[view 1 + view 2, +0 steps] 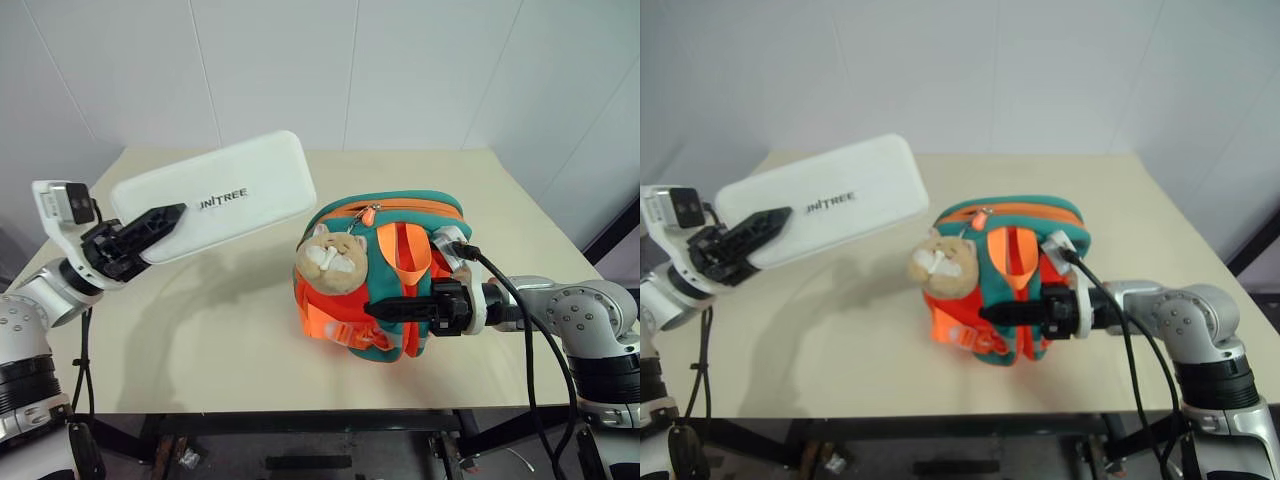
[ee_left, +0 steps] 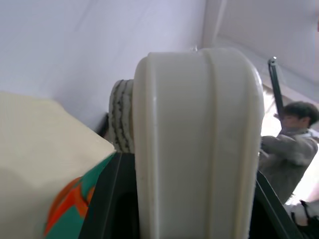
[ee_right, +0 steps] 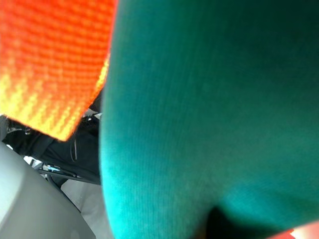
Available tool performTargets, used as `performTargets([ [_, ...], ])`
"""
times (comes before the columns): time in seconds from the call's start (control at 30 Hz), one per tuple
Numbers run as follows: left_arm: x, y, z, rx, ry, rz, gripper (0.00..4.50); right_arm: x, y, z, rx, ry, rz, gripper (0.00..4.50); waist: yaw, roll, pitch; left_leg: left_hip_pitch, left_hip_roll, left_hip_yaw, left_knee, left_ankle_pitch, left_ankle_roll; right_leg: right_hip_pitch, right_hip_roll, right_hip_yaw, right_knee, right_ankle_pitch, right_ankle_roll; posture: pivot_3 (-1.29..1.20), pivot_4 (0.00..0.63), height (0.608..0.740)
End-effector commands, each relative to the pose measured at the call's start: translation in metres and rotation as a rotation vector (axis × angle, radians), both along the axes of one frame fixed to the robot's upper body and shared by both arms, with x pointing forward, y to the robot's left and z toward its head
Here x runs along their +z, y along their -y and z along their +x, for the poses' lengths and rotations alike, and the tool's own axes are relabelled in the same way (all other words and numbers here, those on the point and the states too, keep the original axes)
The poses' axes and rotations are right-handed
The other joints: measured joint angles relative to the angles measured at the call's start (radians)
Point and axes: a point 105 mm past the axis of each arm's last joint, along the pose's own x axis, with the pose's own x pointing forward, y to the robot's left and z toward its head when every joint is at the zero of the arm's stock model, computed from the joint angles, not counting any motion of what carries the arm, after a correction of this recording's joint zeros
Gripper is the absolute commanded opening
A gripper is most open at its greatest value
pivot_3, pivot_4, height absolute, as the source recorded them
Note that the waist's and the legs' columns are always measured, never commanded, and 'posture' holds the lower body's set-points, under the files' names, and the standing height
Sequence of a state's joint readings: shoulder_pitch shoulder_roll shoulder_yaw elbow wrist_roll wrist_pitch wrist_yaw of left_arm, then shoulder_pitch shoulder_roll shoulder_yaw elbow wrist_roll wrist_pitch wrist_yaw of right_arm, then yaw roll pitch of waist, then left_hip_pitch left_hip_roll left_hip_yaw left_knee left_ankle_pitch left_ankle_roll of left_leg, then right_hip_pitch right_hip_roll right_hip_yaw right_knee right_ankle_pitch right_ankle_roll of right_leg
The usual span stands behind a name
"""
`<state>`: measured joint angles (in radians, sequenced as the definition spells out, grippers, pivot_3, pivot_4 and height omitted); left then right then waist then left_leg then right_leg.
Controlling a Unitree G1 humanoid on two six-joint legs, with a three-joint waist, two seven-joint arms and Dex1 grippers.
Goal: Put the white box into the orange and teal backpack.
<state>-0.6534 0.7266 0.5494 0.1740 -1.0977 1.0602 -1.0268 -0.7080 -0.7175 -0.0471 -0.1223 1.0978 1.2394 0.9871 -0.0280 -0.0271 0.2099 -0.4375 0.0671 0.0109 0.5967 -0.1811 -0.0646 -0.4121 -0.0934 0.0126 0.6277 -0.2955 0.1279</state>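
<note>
The white box (image 1: 215, 195), flat with dark lettering, hangs tilted above the table's left side. My left gripper (image 1: 176, 213) is shut on its near end, one black finger lying over its top face. In the left wrist view the white box (image 2: 199, 149) stands edge-on between the fingers. The orange and teal backpack (image 1: 420, 215) stands upright right of the table's centre, its orange zipper line across the top and a tan plush toy (image 1: 333, 257) on its front. My right gripper (image 1: 385, 310) reaches in from the right, shut on the backpack's front; teal fabric (image 3: 209, 124) presses against the right wrist view.
The beige table (image 1: 250, 330) has bare room between the box and the backpack and along its front edge. White walls stand behind. A black cable (image 1: 520, 300) runs along my right arm. A person (image 2: 291, 144) sits in the background of the left wrist view.
</note>
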Motion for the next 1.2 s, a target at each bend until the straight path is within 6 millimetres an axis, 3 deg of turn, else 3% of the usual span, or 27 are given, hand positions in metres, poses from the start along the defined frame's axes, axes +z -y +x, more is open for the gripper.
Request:
performTargets([
  [0.03,0.006,0.017,0.000,-0.018,0.084,0.065,1.28,0.000,-0.003,-0.002,0.019,0.010,-0.003,0.09,0.001,0.000,0.000,0.000,0.000,0.000,0.000,0.000,0.000,0.000,0.000,0.000,0.000,0.000,0.000,0.00,0.150,0.740],
  [0.2,0.000,0.030,0.030,0.106,0.189,0.127,1.28,0.000,-0.007,-0.002,0.023,0.015,0.004,0.09,0.004,-0.001,-0.001,0.000,0.000,0.000,0.001,0.000,0.000,0.001,0.000,0.000,0.000,0.000,0.000,0.00,0.150,0.740],
  [0.47,-0.003,0.055,0.033,0.050,0.258,0.205,1.28,-0.002,-0.007,-0.006,0.019,0.014,0.013,0.09,0.004,-0.001,-0.001,-0.001,0.000,0.000,0.002,0.000,0.000,0.001,0.000,0.000,-0.002,0.001,0.000,0.00,0.150,0.740],
  [0.63,-0.021,0.063,0.038,0.057,0.363,0.459,1.28,-0.003,-0.007,-0.006,0.012,0.014,0.017,0.09,0.004,-0.002,-0.001,0.000,0.000,0.000,0.003,0.000,0.000,0.002,0.000,0.000,-0.002,0.001,0.001,0.00,0.150,0.740],
  [0.73,-0.022,0.065,0.043,0.066,0.393,0.500,1.28,-0.003,-0.007,-0.006,0.010,0.014,0.018,0.09,0.009,-0.002,-0.001,0.000,0.000,0.000,0.003,0.000,0.000,0.002,0.000,0.000,-0.002,0.002,0.000,0.00,0.150,0.740],
  [0.83,-0.020,0.081,0.060,0.116,0.509,0.629,1.28,-0.003,-0.008,-0.004,0.009,0.014,0.022,0.09,0.024,-0.002,-0.001,0.000,0.000,0.000,0.005,0.000,0.001,0.003,0.000,0.000,-0.002,0.002,-0.001,0.00,0.150,0.740],
  [0.93,-0.013,0.100,0.059,0.045,0.553,0.619,1.28,-0.003,-0.010,-0.004,0.010,0.020,0.027,0.09,0.041,-0.002,-0.001,-0.002,0.000,0.000,0.008,-0.001,0.002,0.004,0.000,0.000,-0.003,0.002,-0.001,0.00,0.150,0.740],
  [1.03,-0.014,0.101,0.059,0.025,0.560,0.647,1.28,-0.001,-0.010,-0.004,0.011,0.025,0.032,0.09,0.043,-0.002,-0.001,-0.002,0.000,0.001,0.009,-0.002,0.004,0.005,0.000,0.001,-0.006,0.003,-0.002,0.00,0.150,0.740],
  [1.2,-0.016,0.084,0.063,0.054,0.554,0.691,1.28,-0.002,-0.010,-0.004,0.005,0.025,0.034,0.09,0.046,-0.002,-0.001,-0.002,0.000,0.001,0.009,-0.002,0.004,0.004,0.000,0.001,-0.005,0.004,0.000,0.00,0.150,0.740],
])
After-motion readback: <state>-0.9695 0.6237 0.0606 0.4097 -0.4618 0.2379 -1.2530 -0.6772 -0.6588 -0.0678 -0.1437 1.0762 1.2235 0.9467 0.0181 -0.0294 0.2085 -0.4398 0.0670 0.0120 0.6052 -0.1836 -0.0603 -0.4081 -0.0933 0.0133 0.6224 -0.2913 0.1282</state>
